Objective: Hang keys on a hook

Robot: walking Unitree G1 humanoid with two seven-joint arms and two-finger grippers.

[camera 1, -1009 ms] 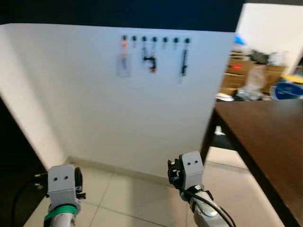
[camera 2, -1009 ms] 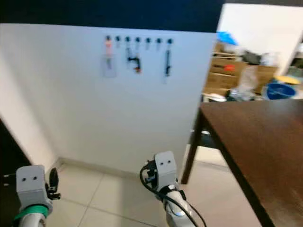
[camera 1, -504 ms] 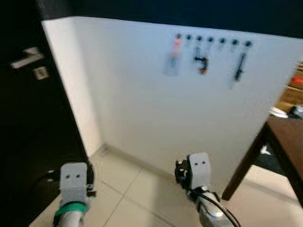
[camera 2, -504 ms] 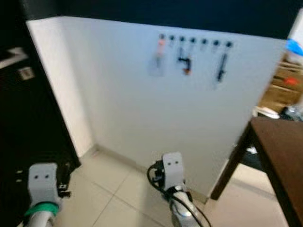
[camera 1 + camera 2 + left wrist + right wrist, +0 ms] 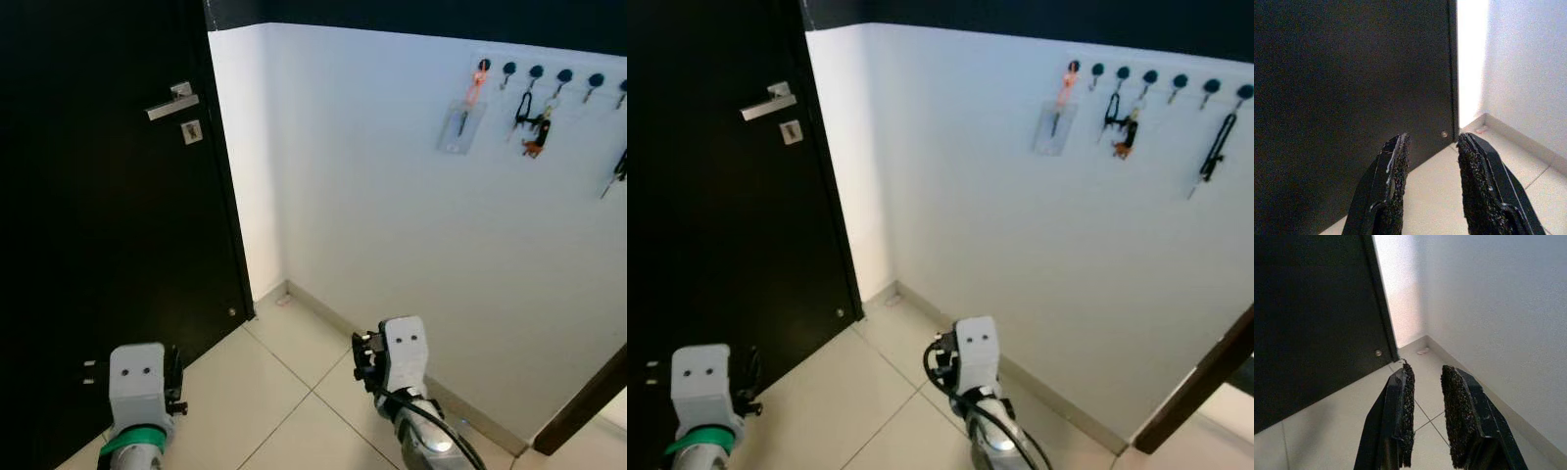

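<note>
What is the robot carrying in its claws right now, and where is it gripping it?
Nothing. The left claw and the right claw are both open with only floor between their fingers. Keys already hang on the wall hooks.

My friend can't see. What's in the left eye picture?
A white wall carries a row of hooks, some holding keys. A black door stands left, and both end effectors, left and right, hang low over the floor tiles.

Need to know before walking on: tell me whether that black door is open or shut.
Shut. The black door sits flush against the white wall's corner, with no gap at its edge; its handle is level.
</note>
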